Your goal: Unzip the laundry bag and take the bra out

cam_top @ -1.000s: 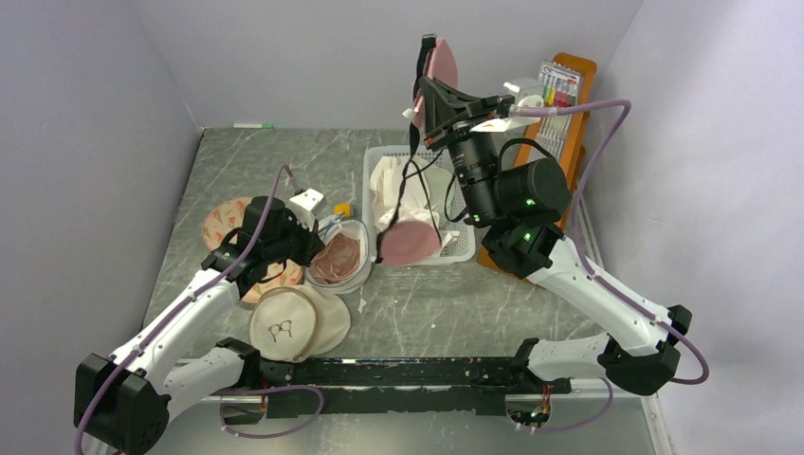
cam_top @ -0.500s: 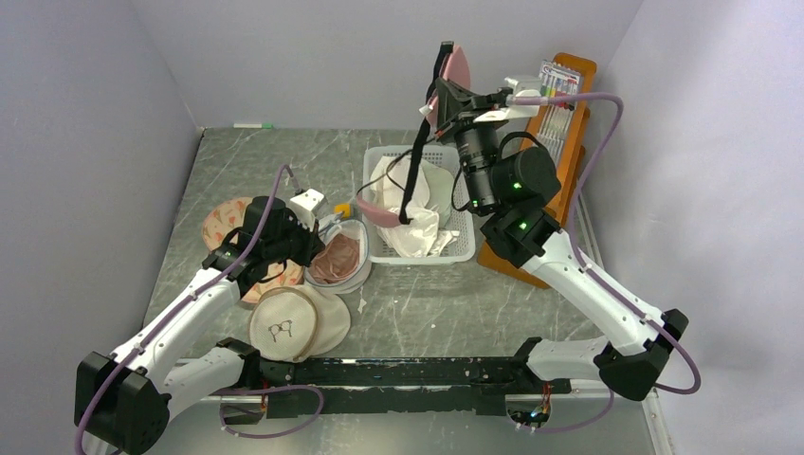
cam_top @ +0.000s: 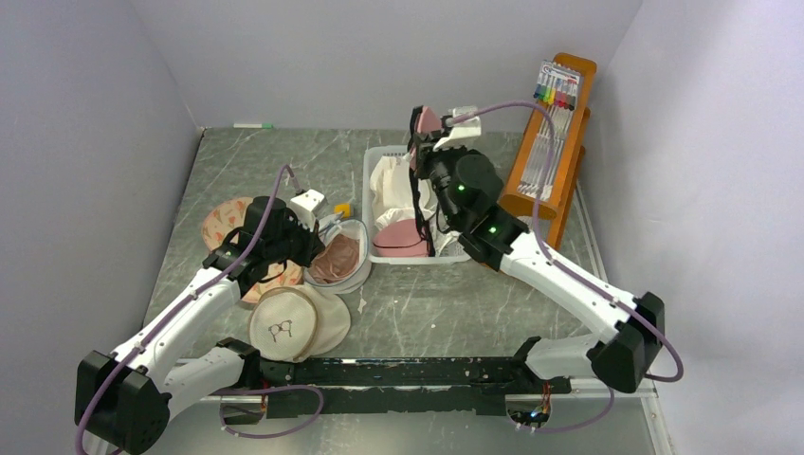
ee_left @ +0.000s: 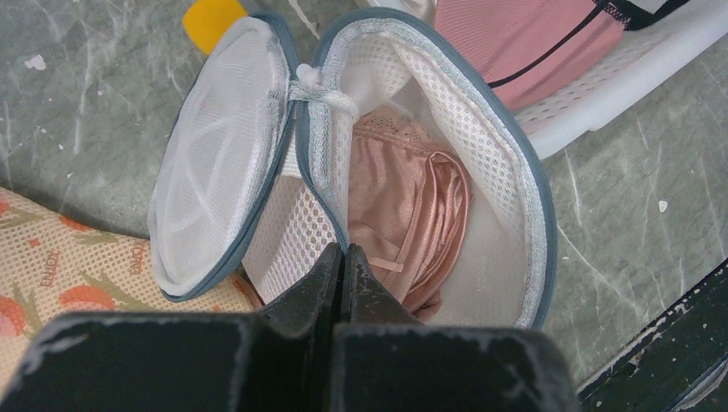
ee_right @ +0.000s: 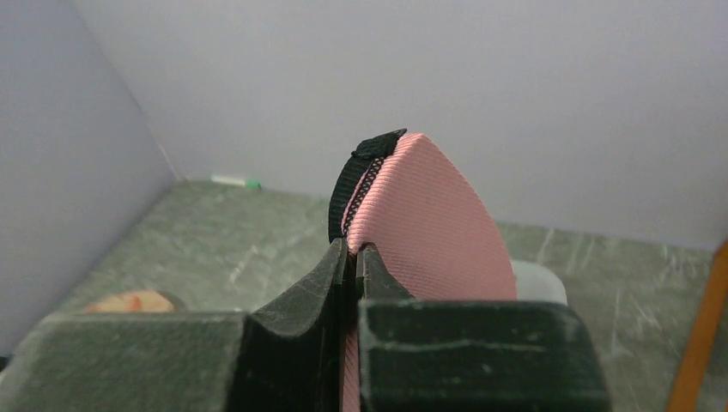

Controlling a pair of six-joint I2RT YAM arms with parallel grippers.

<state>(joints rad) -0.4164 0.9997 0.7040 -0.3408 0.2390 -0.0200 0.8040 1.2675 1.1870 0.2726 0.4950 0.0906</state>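
Note:
The laundry bag [cam_top: 343,254] lies open left of the white basket [cam_top: 372,204]. In the left wrist view the laundry bag [ee_left: 506,154] gapes, its round lid [ee_left: 215,146] folded aside, with a peach-pink satin garment [ee_left: 403,206] inside. My left gripper [ee_left: 343,251] is shut on the bag's near mesh wall and shows in the top view [cam_top: 308,242]. My right gripper [cam_top: 420,133] is shut on one cup of the bra [ee_right: 429,215] over the basket's far end. The bra's black straps hang down and its other cup [cam_top: 403,235] rests in the basket.
White garments [cam_top: 393,180] fill the basket. A beige pouch with a glasses print [cam_top: 289,322] and a floral pad [cam_top: 223,223] lie beside the left arm. A wooden rack of pens [cam_top: 555,123] stands at the right. A yellow piece [ee_left: 210,17] lies behind the bag.
My right arm has come down from high above the basket with the bra. The hanging cup now rests in the basket. The left arm has not moved.

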